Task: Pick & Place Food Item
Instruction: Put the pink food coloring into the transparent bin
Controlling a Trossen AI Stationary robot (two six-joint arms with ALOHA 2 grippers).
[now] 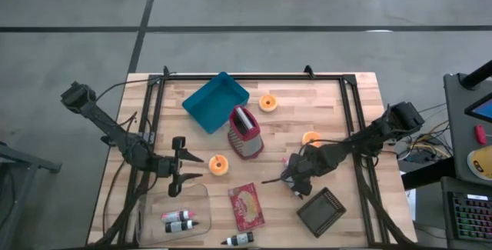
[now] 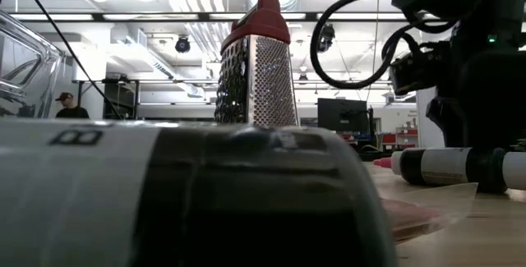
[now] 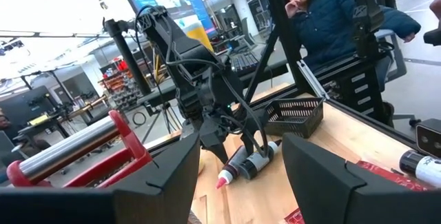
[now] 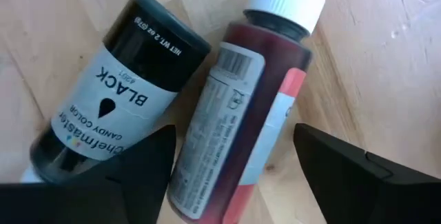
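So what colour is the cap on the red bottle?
White cap on the red bottle; the right wrist view shows it best.

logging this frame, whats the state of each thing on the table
right end effector: open, low over the two bottles
black bottle: lying on its side, capped
red bottle: lying beside it, white cap on
left end effector: open, holding nothing
grater: upright
blue tray: holds nothing
black basket: upright, holds nothing
clear tray: holds two bottles lying down

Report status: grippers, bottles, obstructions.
Right gripper open, low over red bottle, black bottle alongside. Left gripper open, waiting near clear tray. Nothing blocking.
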